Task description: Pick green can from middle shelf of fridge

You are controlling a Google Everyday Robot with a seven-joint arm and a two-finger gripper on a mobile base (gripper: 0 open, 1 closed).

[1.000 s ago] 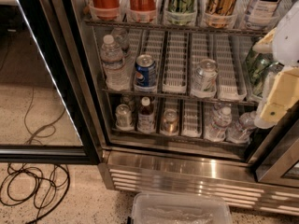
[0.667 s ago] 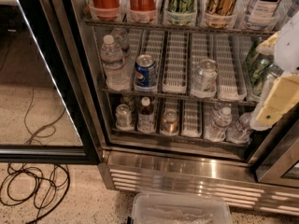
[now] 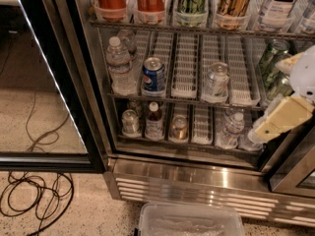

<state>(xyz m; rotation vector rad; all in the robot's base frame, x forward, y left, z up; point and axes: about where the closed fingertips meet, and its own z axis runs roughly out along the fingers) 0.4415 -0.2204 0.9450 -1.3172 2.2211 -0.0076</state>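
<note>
The green can (image 3: 272,58) stands at the far right of the middle shelf (image 3: 187,100) of the fridge (image 3: 197,173), with a silver top and pale markings. A second green shape (image 3: 279,86) sits just in front of it, partly hidden. My gripper (image 3: 281,118), white with cream-coloured parts, reaches in from the right edge, just below and in front of the green can, and covers part of it. The same shelf holds a water bottle (image 3: 118,65), a blue Pepsi can (image 3: 153,75) and a silver-white can (image 3: 215,80).
The black-framed glass door (image 3: 59,82) stands open at the left. Tall bottles and cans (image 3: 189,1) line the upper shelf, small bottles and cans (image 3: 153,122) the lower one. Black cables (image 3: 34,195) lie on the floor. A clear plastic bin (image 3: 189,220) sits below the fridge.
My gripper has shifted slightly down and to the left at the right edge. The cans and bottles have not moved.
</note>
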